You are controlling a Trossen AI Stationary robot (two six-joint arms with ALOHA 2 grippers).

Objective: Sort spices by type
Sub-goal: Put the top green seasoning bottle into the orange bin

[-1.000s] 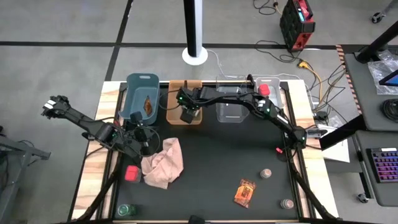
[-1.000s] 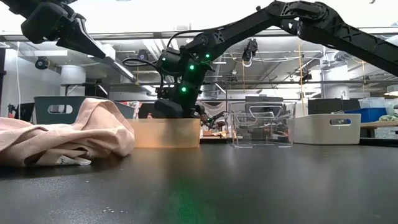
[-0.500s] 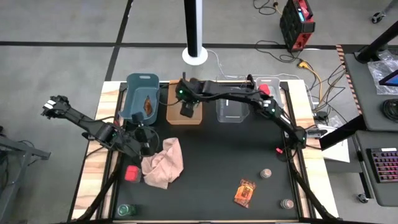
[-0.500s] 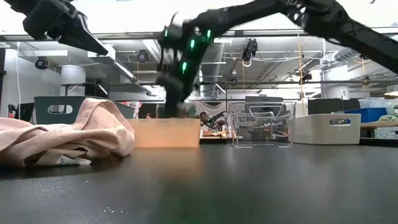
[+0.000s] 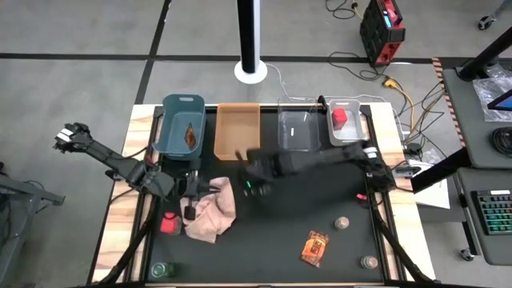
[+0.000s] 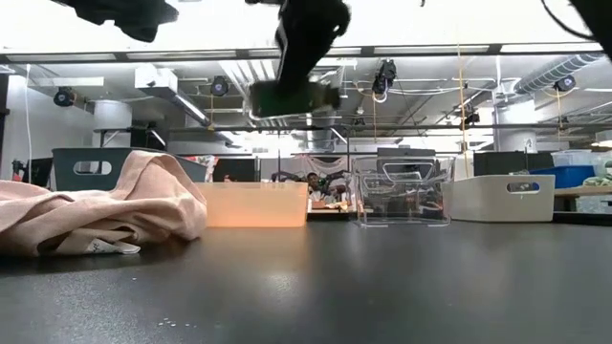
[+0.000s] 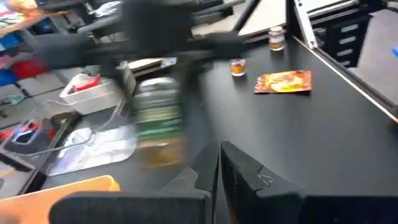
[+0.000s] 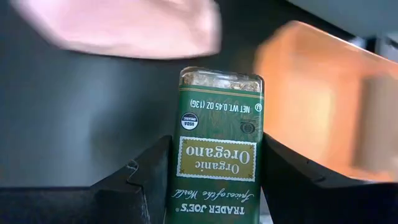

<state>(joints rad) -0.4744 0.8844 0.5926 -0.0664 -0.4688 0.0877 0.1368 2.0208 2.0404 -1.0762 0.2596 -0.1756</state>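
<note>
Withdrawn from the orange bin (image 5: 237, 132), right gripper (image 5: 258, 172) is clamping an oregano jar (image 8: 214, 155) over mid-table; left gripper (image 5: 190, 210) is hovering shut beside the pink cloth (image 5: 212, 210).

Four bins sat in a row along the far edge of the worktop (image 5: 288, 232). The leftmost bin (image 5: 182, 120) had a foil packet (image 5: 190, 134) in it, the rightmost bin (image 5: 348, 120) had a boxy container (image 5: 340, 115), and two more bins (image 5: 237, 132) (image 5: 294, 128) sat between them. The cloth (image 5: 212, 210) lay left of center, with another boxy container (image 5: 168, 223) just left of it. A capped jar (image 5: 161, 270) stood at the near left corner. Near right were a second foil packet (image 5: 314, 247) and two tiny jars (image 5: 342, 222) (image 5: 369, 262). The right end effector (image 8: 214, 186) held an oregano jar (image 8: 217, 149) above the middle, just right of the cloth.
</note>
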